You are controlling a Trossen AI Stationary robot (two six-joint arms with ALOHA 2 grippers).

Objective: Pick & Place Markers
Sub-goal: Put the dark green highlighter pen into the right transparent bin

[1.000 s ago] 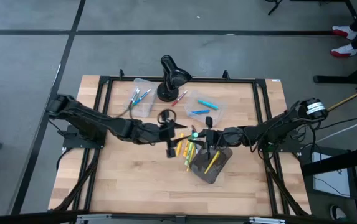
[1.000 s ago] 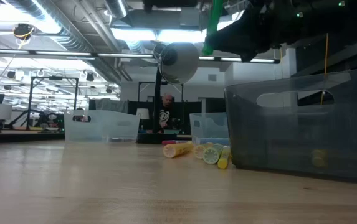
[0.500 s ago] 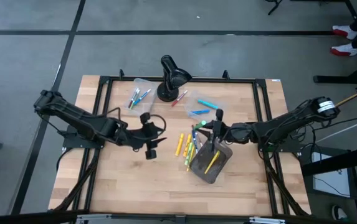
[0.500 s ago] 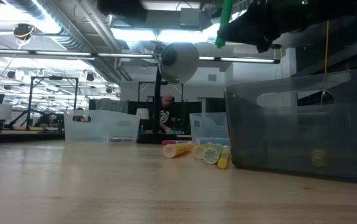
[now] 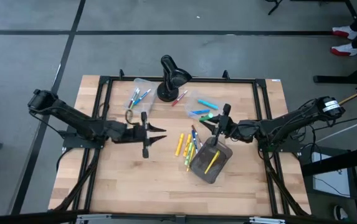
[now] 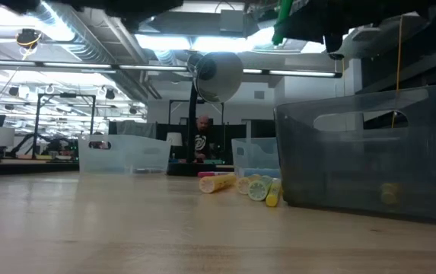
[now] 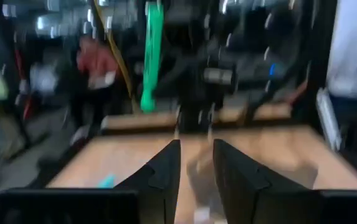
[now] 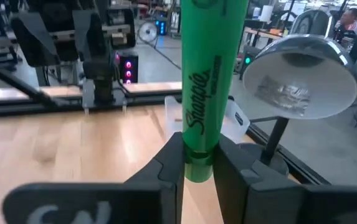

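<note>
A green marker stands between the fingers of my right gripper, which is shut on it. In the high view this gripper hovers right of the table's middle, just beyond the grey bin, the green marker at its tip. Several loose markers in yellow, green and blue lie flat on the wood left of the bin. A yellow marker lies inside the bin. My left gripper hangs left of the pile, pointing toward it, open by a narrow gap with nothing in it. My right gripper pinches the green marker between its two fingers near the marker's lower end. The fingers point level from the table's right side and lie across the marker. It stands roughly upright, most of its length above the fingers, lifted clear of the table.
A black desk lamp stands at the far middle. Two clear tubs flank it, one holding several markers, the other holding blue ones. In the low view the grey bin fills the right, with marker ends beside it.
My left gripper has drawn back from the marker pile toward the table's left edge, and its fingers stand closer together than before. My right gripper has risen and moved toward the far right with the green marker, which has turned more upright.
</note>
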